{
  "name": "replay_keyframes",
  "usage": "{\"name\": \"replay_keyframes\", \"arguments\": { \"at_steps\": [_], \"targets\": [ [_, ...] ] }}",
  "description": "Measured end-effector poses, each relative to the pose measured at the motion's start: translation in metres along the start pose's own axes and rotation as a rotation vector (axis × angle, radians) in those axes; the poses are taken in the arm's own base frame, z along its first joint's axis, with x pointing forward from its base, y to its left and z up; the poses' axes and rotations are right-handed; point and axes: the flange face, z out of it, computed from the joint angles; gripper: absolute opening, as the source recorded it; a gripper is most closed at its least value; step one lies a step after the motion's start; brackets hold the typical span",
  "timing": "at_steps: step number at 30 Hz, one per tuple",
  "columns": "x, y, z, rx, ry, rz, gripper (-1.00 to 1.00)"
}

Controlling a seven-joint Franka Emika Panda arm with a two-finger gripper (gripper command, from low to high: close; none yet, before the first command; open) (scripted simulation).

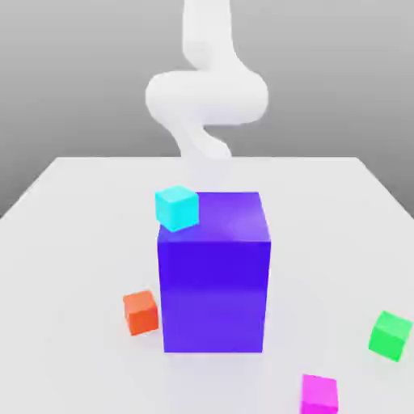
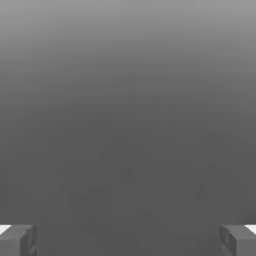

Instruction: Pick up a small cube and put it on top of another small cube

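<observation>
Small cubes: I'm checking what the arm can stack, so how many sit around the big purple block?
4. The small cyan cube is at the large purple block's upper-left corner, the small orange cube beside its lower left, the small green cube far right, the small magenta cube front right. The block may hide others.

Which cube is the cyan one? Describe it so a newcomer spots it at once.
Start at the big purple block in the middle of the white table. The cyan cube shows at the block's top corner on the exterior view's left. It is the lone small cube up there; the orange, green and magenta cubes lie lower down on the table.
</observation>
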Motion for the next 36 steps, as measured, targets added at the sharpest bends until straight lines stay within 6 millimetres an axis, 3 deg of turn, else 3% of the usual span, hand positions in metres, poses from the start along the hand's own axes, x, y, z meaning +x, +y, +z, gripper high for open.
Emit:
{"name": "replay_keyframes", "arguments": {
  "at_steps": [4,8,17,21,28,33,34,36],
  "targets": [
    [-0.010,-0.008,0.078,-0.002,-0.142,-0.153,0.00],
    [-0.033,-0.013,0.151,-0.005,-0.268,-0.302,0.00],
    [-0.122,-0.007,0.299,-0.026,-0.512,-0.654,0.00],
    [-0.172,0.005,0.354,-0.043,-0.605,-0.823,0.00],
    [-0.247,0.051,0.429,-0.100,-0.742,-1.117,0.00],
    [-0.287,0.085,0.480,-0.115,-0.771,-1.195,0.00],
    [-0.293,0.091,0.488,-0.115,-0.773,-1.195,-1.00],
    [-0.293,0.091,0.488,-0.115,-0.773,-1.195,-1.00]
  ]
}}
